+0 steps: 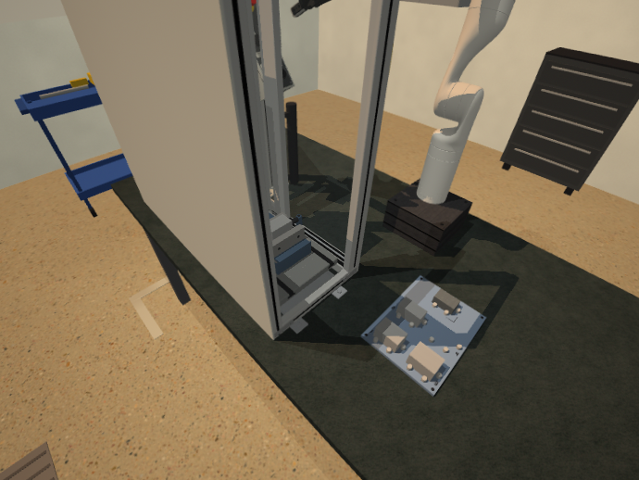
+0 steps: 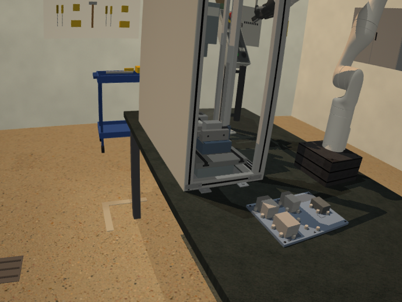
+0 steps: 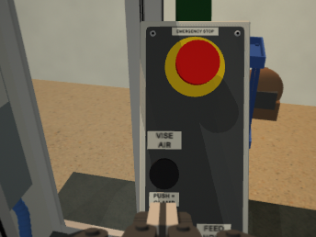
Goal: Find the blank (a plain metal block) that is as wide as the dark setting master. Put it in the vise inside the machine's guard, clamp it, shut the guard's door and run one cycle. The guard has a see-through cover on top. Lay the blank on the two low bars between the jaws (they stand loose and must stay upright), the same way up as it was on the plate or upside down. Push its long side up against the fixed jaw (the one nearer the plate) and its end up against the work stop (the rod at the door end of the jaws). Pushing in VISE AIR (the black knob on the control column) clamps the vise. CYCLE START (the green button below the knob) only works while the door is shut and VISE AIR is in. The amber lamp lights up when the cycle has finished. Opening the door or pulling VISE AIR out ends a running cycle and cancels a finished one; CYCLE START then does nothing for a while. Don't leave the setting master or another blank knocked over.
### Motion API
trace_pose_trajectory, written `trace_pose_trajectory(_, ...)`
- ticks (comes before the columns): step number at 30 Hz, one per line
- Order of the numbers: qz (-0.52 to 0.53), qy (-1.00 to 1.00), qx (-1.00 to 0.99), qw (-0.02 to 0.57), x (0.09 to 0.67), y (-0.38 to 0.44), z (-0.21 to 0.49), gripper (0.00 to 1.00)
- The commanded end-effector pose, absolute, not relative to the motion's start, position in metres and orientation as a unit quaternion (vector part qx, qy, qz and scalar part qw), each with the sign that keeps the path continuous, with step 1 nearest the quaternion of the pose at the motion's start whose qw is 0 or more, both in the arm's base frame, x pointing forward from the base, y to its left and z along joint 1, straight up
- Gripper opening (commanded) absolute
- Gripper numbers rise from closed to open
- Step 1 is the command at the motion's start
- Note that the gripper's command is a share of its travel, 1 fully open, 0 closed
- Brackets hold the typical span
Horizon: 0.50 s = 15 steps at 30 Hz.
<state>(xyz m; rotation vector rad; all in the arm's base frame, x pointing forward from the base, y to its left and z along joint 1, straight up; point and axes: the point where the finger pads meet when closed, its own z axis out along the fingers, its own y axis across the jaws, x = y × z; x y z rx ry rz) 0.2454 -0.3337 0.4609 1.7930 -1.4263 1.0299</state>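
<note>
The black two-fingered hand, clenched on nothing, could miss the round black knob (it approaches low), leaving the vise unclamped.

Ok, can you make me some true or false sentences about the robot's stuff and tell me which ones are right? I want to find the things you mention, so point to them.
1. The emergency stop button (image 3: pixel 197 62) is red. True.
2. The black knob (image 3: pixel 163 174) is above the emergency stop button. False: it is below it.
3. The gripper (image 1: pixel 295 10) (image 2: pixel 254 18) (image 3: pixel 163 220) is holding a block. False: its fingers are shut with nothing between them.
4. The plate (image 1: pixel 432 331) (image 2: pixel 307 216) with blocks on it lies outside the guard (image 1: pixel 181 155) (image 2: pixel 167 81). True.
5. The cart (image 1: pixel 67 107) (image 2: pixel 117 78) is yellow. False: it is blue, with yellow things on top.
6. The robot arm (image 1: pixel 438 165) (image 2: pixel 337 125) stands on a dark base (image 1: pixel 412 227) (image 2: pixel 313 165). True.
</note>
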Motion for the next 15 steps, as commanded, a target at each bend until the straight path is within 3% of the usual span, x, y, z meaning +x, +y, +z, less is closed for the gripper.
trace_pose_trajectory(1,0.39,-0.54,0.678,0.31,0.246,-0.334,0.461,0.1)
trace_pose_trajectory(15,0.39,-0.54,0.678,0.31,0.252,-0.359,0.446,0.1)
